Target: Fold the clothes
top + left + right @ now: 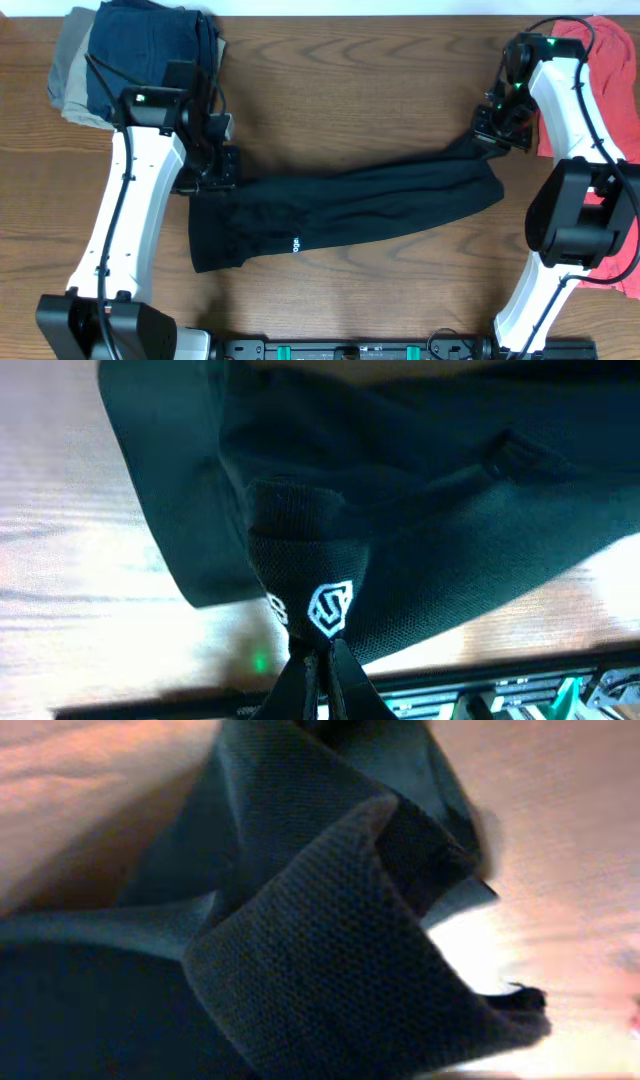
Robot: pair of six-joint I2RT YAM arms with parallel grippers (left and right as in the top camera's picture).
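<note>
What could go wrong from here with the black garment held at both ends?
1. The left pincer pinches only a small fold of the black garment, and the right pincer may too. A pull could slip either grip.
2. The left arm works close to the navy-blue and khaki stack, the right arm close to the red-pink shirt. A swing might drag them.

Clothes [350, 205]: black all over, with a fine mesh-like weave in the wrist views. It carries a small white logo mark [294, 243]; the left wrist view shows a white shield-shaped logo [332, 608].
Table [350, 80]: brown, with darker wood grain.
Navy-blue garment [140, 40]: plain.
Khaki garment [68, 70]: plain.
Shirt [610, 60]: red-pink.
Left arm [125, 210] and right arm [575, 100]: white shells, black joints.
</note>
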